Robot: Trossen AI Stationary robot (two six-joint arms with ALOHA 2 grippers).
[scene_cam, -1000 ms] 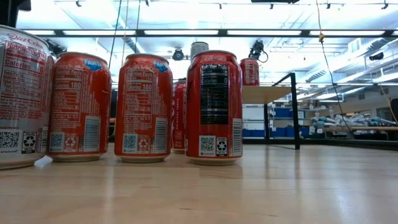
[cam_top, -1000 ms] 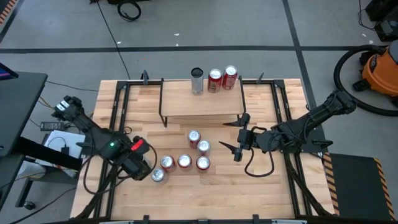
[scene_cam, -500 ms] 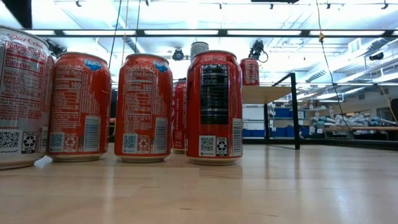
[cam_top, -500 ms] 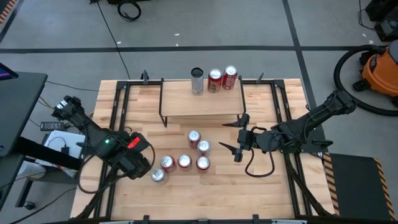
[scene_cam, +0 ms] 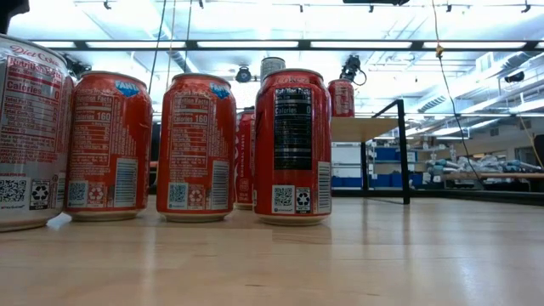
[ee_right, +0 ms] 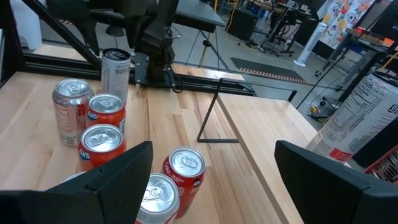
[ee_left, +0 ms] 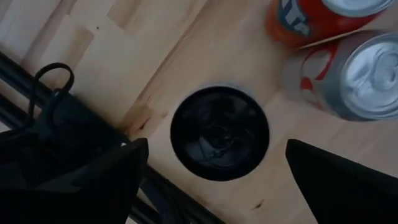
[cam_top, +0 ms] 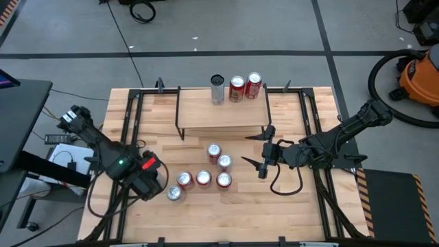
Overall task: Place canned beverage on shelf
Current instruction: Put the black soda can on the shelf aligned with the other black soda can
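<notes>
The left gripper (cam_top: pixel 152 180) hung with its fingers spread wide and empty over the front-left part of the table (cam_top: pixel 288 213), just beside the silver can (cam_top: pixel 174 193) at the left end of the loose cluster; its wrist view looked straight down on the dark round top of an upright can, with that silver can (ee_left: pixel 367 73) and an orange one (ee_left: pixel 311 18) close by. The right gripper (cam_top: pixel 263 152) waited, also open and empty, right of the cluster and just in front of the shelf (cam_top: pixel 221 110), which stood at the back edge of the table with three cans (cam_top: pixel 236 88) already on it. The cans probably handle as stiff but thin-walled cylinders, smooth and rather slippery, light if empty and noticeably heavier if full, so a hold across the mid-body with moderate squeeze looked safest, since a hard pinch could dent one and a grip near the rim could tip it. The six cans stood nearly touching in places, so fingers going round one risked knocking its neighbours; the silver can at the outer end seemed easiest to reach. The shelf's black legs (cam_top: pixel 180 125) and the cans on top left only the left part and the front half free
</notes>
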